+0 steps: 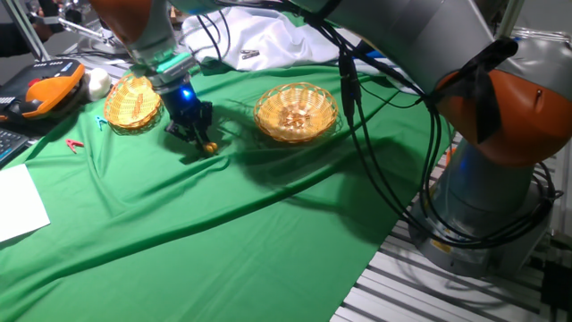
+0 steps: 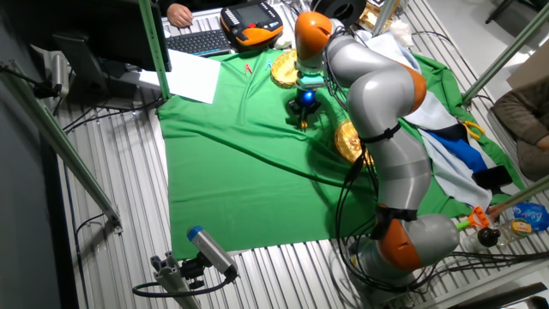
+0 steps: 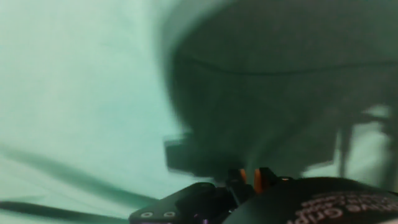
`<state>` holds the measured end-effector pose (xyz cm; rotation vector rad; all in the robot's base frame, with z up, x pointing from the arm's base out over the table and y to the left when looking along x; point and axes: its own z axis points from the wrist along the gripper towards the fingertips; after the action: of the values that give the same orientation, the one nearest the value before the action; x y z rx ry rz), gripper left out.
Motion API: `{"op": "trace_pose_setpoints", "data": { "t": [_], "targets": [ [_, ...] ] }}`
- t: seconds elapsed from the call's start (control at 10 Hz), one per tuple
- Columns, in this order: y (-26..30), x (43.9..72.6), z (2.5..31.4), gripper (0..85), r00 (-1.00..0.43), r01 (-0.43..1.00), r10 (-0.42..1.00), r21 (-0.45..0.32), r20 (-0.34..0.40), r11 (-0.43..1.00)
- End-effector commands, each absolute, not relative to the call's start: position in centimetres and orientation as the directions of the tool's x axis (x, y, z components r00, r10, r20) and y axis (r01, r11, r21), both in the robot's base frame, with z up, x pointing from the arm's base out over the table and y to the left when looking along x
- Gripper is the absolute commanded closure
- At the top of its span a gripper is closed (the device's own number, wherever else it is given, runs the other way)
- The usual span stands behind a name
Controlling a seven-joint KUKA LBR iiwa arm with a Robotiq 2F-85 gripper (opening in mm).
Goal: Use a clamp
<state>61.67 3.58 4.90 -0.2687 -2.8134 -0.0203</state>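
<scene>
Gripper [image 1: 198,136] low on green cloth [image 1: 268,224] between two wicker baskets [image 1: 132,101], seemingly pinching small yellow-orange clamp [image 1: 209,147] at fingertips, though grip unclear. Best to squeeze clamp's rear ends squarely, keeping clear of cloth folds.
</scene>
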Motion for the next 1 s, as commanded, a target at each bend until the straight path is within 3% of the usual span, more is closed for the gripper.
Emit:
{"op": "trace_pose_setpoints", "data": {
  "t": [0.0, 0.3, 0.9],
  "targets": [
    [3.1, 62.1, 6.4, 85.0, -0.938, 0.169, 0.171, -0.031, 0.302, 0.985],
    [0.7, 62.9, 9.8, 85.0, -0.949, 0.119, 0.130, -0.054, 0.288, 0.991],
    [-4.3, 63.2, 14.7, 85.0, -0.987, 0.074, 0.096, -0.166, 0.131, 0.983]
  ]
}}
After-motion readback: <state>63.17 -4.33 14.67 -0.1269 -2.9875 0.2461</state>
